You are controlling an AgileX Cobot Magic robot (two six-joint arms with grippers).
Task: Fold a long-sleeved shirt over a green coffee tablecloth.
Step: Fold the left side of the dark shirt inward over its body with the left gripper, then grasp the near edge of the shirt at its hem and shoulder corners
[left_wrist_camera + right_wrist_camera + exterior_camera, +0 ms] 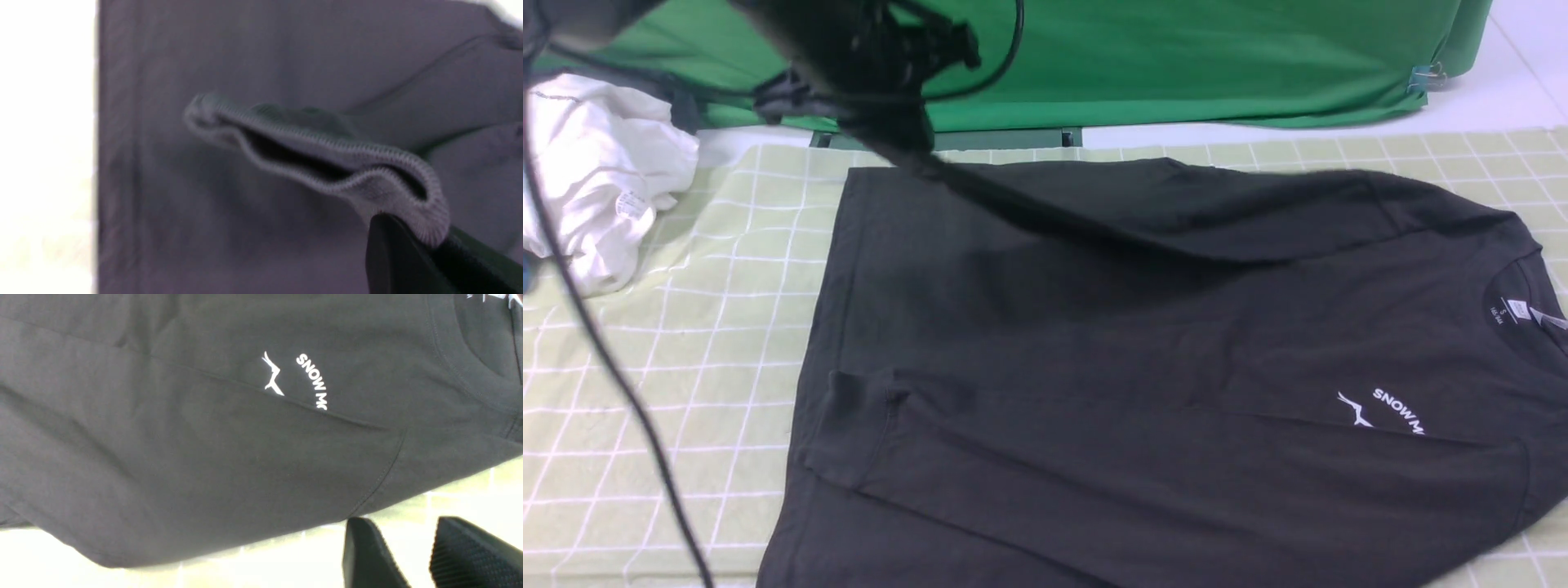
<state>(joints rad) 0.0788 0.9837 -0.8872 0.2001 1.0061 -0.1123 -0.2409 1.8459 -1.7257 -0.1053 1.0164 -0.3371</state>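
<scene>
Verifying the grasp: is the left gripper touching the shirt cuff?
Touching. In the left wrist view the left gripper is shut on the ribbed cuff, and the cuff's end is pinched between the dark fingers.

A plain bright green cloth (1217, 57) drapes across the back, above a white surface (1494, 94), evenly lit.

The robot's left arm (849, 49) appears as a blurred black mass with looped black cables (1017, 37), and a thicker black cable (602, 351) runs alongside. The left gripper (416, 230) has smooth matte-black fingers (392, 261). One finger of the black right gripper (408, 528) carries a finely dotted pad (461, 555).
</scene>
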